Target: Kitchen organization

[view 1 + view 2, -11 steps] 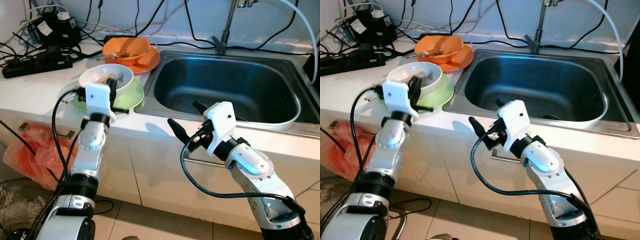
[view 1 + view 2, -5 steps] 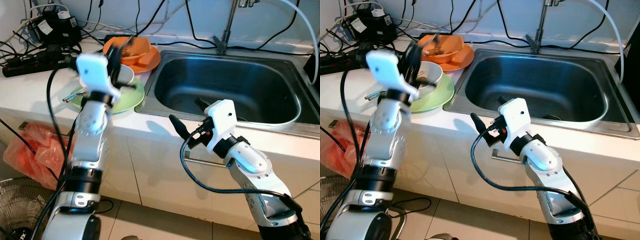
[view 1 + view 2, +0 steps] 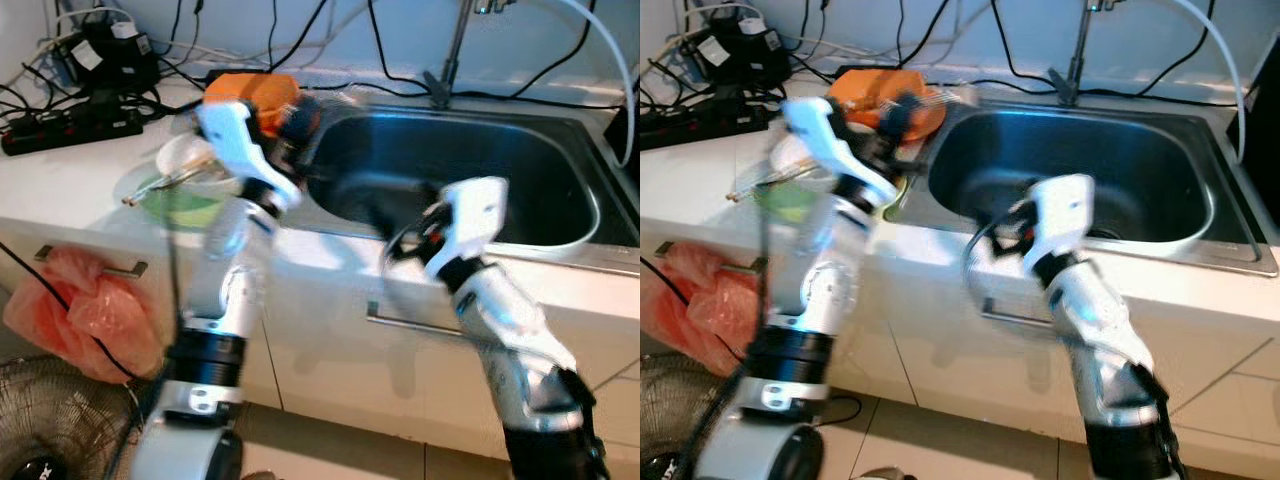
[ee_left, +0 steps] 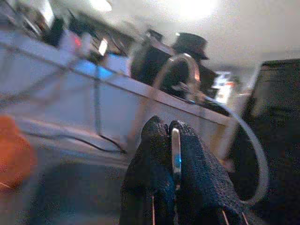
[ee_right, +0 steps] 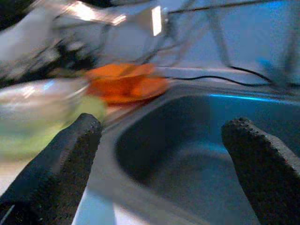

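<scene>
My left gripper (image 3: 292, 128) is raised between the orange dishes and the sink, blurred by motion. Its fingers are shut on a thin silver utensil (image 4: 176, 151), whose end (image 3: 952, 95) sticks out toward the sink. A white bowl (image 3: 188, 155) sits on a green plate (image 3: 165, 195) on the counter, with a stick-like utensil (image 3: 160, 183) lying across it. Behind them is an orange bowl on an orange plate (image 3: 250, 88). My right gripper (image 5: 164, 126) is open at the steel sink's (image 3: 520, 170) front rim, its fingers (image 5: 70, 150) wide apart and empty.
A faucet (image 3: 455, 50) stands behind the sink. Power strips and tangled cables (image 3: 70, 100) lie at the counter's back left. An orange plastic bag (image 3: 75, 310) hangs from a drawer handle below, and a fan (image 3: 40, 420) stands on the floor.
My left gripper lifted from the white bowl and swung right toward the sink with the utensil. My right arm moved toward the sink rim. Both arms are now blurred.
</scene>
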